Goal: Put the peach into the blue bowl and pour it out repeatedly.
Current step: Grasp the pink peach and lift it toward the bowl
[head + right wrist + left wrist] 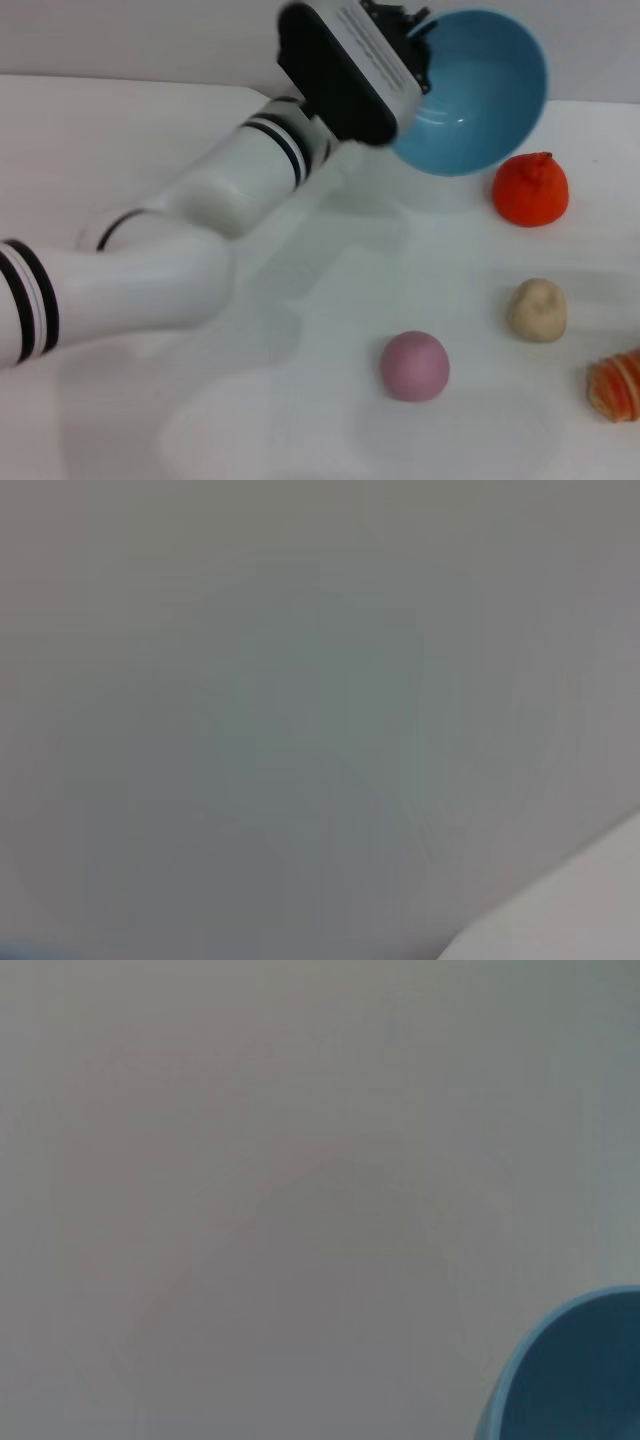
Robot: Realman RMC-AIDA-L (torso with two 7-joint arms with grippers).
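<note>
Left hand (418, 48): pinches the rim of the blue bowl (480, 95), fingers pressed together on its left edge – the bowl is lifted off the worktop (300, 400) and tipped on its side, mouth facing the camera.
Bowl: empty inside; the tilt reads as the pour-out half of the cycle (a judgement from its angle).
Peach (414, 366): rests on the worktop, well apart from the bowl, nearer the robot.
Other items: an orange-red fruit (530, 189) just beside the bowl, a beige lump (537, 309), a striped piece (616, 386) at the edge.
Views: only the head view shows the peach and the grip – the left wrist view catches a corner of the bowl, the right wrist view nothing tellable.
Right hand: not in sight.
</note>
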